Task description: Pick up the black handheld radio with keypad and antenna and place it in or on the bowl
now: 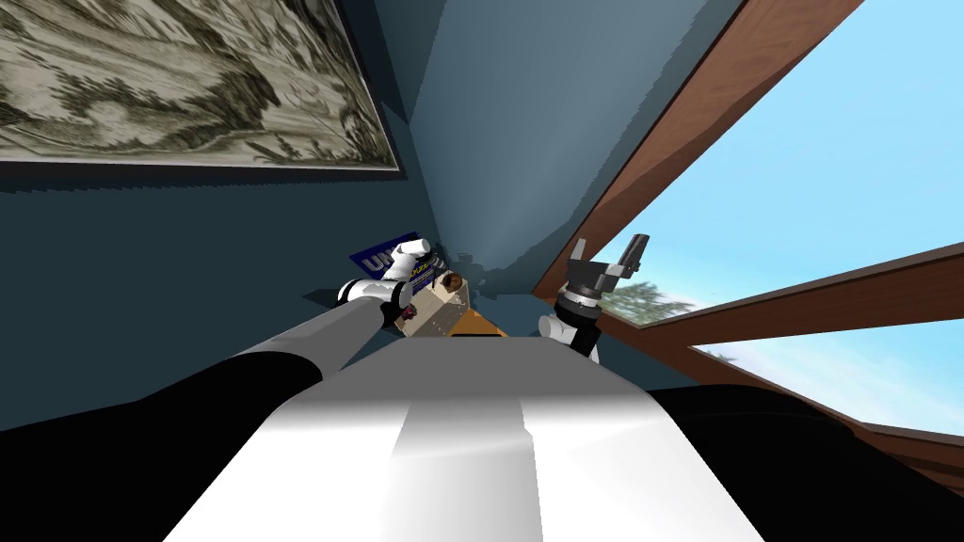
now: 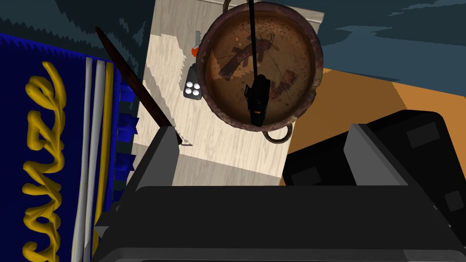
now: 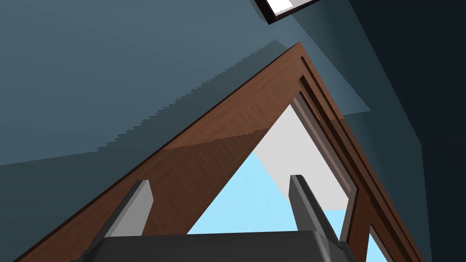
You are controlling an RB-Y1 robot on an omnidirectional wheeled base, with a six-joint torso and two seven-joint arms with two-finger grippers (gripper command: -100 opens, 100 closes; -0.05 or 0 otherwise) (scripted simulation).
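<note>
We recorded the left gripper (image 2: 262, 132) above the pale wooden worktop (image 2: 214, 145), looking down past its own fingers at the brown, rust-stained bowl (image 2: 291, 54). Its two fingers stood wide apart and held nothing; no part of them touched the bowl or its contents.

The black handheld radio (image 2: 257, 102) lay inside the bowl. Its body sat on the half of the bowl nearest the left gripper, and its thin antenna (image 2: 251, 36) ran straight across the middle of the bowl and out over the far rim. We could not make out the keypad.

The bowl stood on the worktop at the edge next to an orange surface (image 2: 364, 100). A loop handle (image 2: 278, 135) projected from the bowl's rim on the gripper side.

Other items, placed by the bowl:
- a small dark device with four white buttons (image 2: 192, 88), just beside the rim, on the worktop
- a dark brown stick (image 2: 129, 77), farther out on that same side
- a blue item with yellow lettering (image 2: 45, 150), beyond the stick, off the worktop's edge

The right gripper (image 1: 610, 243) was raised well apart from the bowl, its fingers (image 3: 136, 204) spread and empty
</note>
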